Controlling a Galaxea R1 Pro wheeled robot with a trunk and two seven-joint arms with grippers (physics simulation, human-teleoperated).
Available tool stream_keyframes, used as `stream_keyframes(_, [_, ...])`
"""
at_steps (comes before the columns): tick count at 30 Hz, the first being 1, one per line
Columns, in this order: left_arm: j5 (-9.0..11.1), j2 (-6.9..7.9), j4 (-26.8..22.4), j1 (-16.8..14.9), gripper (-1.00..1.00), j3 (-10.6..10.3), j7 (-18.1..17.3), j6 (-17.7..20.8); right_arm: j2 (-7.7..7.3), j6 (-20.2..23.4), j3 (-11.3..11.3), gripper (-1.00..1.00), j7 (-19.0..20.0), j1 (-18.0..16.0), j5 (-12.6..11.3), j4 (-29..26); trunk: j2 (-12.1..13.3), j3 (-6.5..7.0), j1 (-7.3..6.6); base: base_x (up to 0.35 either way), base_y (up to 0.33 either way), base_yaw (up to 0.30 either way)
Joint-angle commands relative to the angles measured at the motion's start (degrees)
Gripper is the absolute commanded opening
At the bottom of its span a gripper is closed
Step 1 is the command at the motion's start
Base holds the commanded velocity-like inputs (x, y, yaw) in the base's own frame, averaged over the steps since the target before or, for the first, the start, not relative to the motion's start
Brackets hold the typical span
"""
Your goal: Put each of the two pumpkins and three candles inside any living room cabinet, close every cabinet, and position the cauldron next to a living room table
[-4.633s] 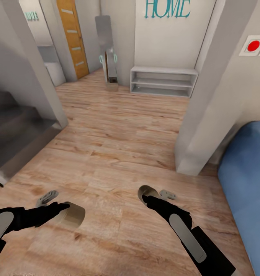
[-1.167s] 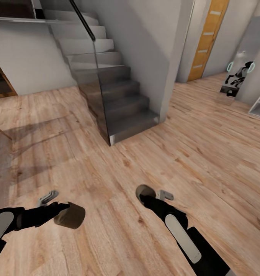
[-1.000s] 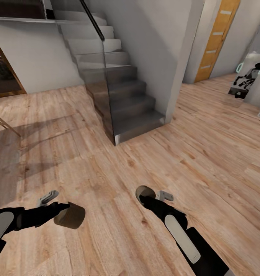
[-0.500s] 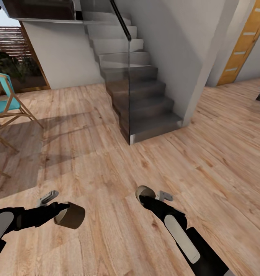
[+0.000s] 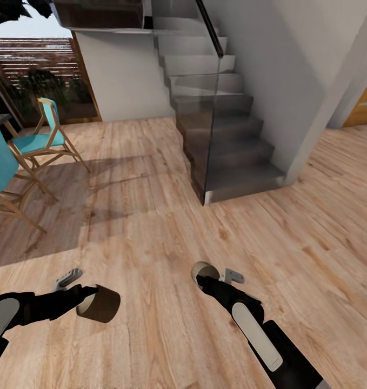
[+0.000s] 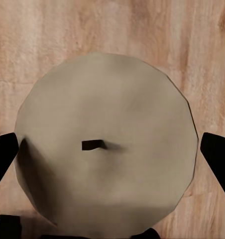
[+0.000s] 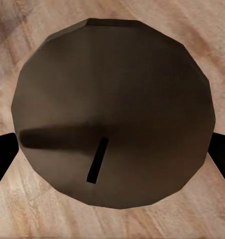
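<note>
Each end effector is grasping one candle: left end effector (image 5: 88,303) gripping a candle (image 5: 99,303), right end effector (image 5: 202,276) gripping another candle (image 5: 204,270), above the wooden floor (image 5: 167,227).

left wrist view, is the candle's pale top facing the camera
Yes, the candle shows its flat beige top with a small dark wick, held between the left end effector fingers above the wood floor.

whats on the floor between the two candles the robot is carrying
Nothing: in the head view, bare wooden floor separates the candle in the left hand from the candle in the right hand.
</note>
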Motion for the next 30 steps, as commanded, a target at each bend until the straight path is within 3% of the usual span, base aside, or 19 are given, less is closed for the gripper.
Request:
stream_keyframes(1, [0.84, -0.02, -0.04, -0.06, -1.00, 0.01, 0.59, 0.07, -0.06, -0.01, 0.11, -1.00, -0.49, -0.05, -0.42, -0.12, -0.02, -0.04, -0.01, 0.000, 0.000, 0.288])
stream_keyframes(8, [0.84, 0.01, -0.04, -0.06, -1.00, 0.01, 0.59, 0.07, -0.04, -0.01, 0.11, -1.00, -0.49, -0.05, -0.42, -0.12, -0.02, -0.04, -0.01, 0.000, 0.000, 0.288])
stream_keyframes(14, [0.84, 0.01, -0.06, -0.06, -1.00, 0.01, 0.59, 0.08, 1.00, -0.01, 0.11, -1.00, -0.47, -0.05, -0.33, -0.04, -0.02, -0.04, -0.01, 0.000, 0.000, 0.288])
stream_keyframes(30, [0.84, -0.07, -0.04, -0.06, -1.00, -0.02, 0.62, 0.07, 1.08, -0.01, 0.11, -1.00, -0.45, -0.05, -0.33, -0.03, -0.02, -0.04, -0.01, 0.000, 0.000, 0.288])
